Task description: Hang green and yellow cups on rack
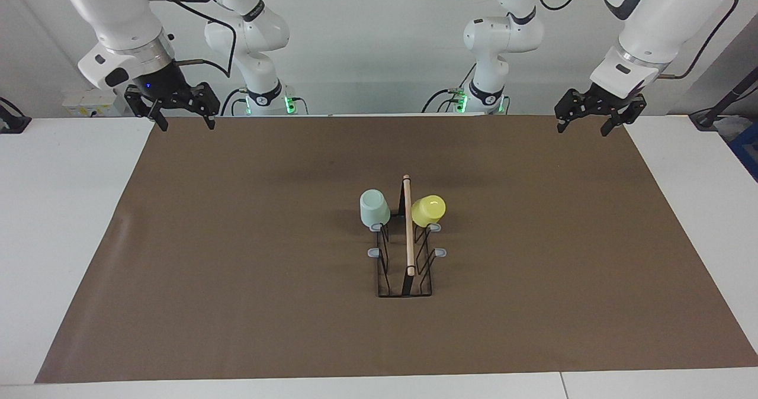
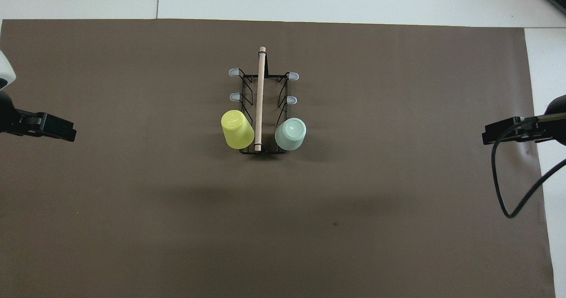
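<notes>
1. The green cup (image 1: pixel 374 208) and yellow cup (image 1: pixel 428 210) sit upside down on the rack's (image 1: pixel 407 269) prongs nearest the robots, mid-table.
2. Left gripper (image 1: pixel 593 121) and right gripper (image 1: pixel 180 116) hover over the mat's side edges, fingers spread, holding nothing.
3. Risk: the yellow cup looks tilted; a jolt to the rack could tip it off.

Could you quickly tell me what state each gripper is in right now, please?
Left gripper: open, holding nothing, up over the mat's edge at its own end.
Right gripper: open, holding nothing, likewise waiting at its end.
</notes>
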Available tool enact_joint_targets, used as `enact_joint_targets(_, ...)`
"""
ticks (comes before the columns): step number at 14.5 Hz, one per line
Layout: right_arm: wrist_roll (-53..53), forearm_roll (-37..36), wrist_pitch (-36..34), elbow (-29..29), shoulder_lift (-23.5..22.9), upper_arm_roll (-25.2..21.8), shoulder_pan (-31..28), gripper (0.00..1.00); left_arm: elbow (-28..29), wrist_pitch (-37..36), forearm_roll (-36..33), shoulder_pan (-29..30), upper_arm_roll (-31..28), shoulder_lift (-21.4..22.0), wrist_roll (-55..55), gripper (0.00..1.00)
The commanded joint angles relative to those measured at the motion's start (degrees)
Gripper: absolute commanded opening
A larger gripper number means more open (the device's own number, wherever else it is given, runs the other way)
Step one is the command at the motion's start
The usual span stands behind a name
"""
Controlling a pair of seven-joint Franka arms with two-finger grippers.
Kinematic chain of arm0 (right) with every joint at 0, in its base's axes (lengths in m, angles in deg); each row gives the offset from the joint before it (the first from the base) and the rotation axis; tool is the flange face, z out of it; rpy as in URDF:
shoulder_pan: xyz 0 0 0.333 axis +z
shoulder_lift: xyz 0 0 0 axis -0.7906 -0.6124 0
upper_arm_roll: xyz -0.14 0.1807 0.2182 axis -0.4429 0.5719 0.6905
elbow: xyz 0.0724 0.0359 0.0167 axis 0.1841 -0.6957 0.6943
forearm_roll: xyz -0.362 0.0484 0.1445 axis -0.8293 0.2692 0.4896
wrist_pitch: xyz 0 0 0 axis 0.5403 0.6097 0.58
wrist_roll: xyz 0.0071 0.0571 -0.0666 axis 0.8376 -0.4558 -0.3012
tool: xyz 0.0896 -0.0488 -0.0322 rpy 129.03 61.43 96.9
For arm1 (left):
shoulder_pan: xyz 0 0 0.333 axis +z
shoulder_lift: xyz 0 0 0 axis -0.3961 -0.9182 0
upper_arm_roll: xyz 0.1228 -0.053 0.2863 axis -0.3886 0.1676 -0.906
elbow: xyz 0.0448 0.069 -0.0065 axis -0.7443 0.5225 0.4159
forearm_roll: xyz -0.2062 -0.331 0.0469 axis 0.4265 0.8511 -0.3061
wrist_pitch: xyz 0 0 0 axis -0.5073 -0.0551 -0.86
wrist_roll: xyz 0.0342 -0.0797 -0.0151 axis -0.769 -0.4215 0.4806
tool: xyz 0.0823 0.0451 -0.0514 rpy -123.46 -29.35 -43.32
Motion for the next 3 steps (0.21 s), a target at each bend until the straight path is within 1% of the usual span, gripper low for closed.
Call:
enact_joint_targets(1,1.1,0.8,-0.5,-0.1,0.7,0.2,-0.5,1.0,1.6,-0.2,0.7,0.0,-0.2,1.5,0.5,1.0)
enact_joint_targets(3,1.1,0.8,-0.5,-0.1,0.7,0.2,-0.4,1.0,1.6,0.0,0.7,0.0,-0.3,1.5,0.6,1.0)
